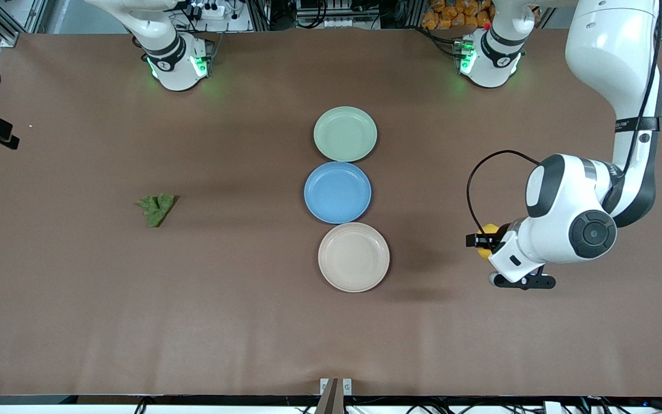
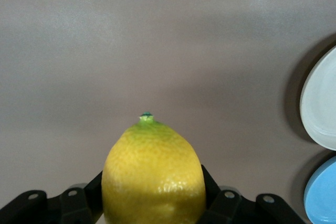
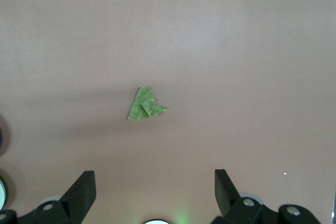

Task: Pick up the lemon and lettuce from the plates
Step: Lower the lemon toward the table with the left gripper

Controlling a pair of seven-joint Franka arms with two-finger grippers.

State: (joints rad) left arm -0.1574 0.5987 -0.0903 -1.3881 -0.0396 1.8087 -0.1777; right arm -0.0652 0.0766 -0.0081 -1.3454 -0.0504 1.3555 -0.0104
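My left gripper (image 1: 484,241) is shut on the yellow lemon (image 1: 487,237) and holds it over bare table, toward the left arm's end from the beige plate (image 1: 354,257). In the left wrist view the lemon (image 2: 152,161) fills the space between the black fingers (image 2: 89,190), green tip pointing away. The green lettuce (image 1: 157,208) lies flat on the table toward the right arm's end, off any plate. The pale green plate (image 1: 345,133) and the beige plate are bare. My right gripper (image 3: 152,182) is open, high over the lettuce (image 3: 145,105); its fingers show at the left edge of the front view.
A bare blue plate (image 1: 337,192) lies between the pale green and beige plates, the three in a row at mid table. The beige plate's rim (image 2: 317,103) and the blue plate's rim (image 2: 323,195) show in the left wrist view.
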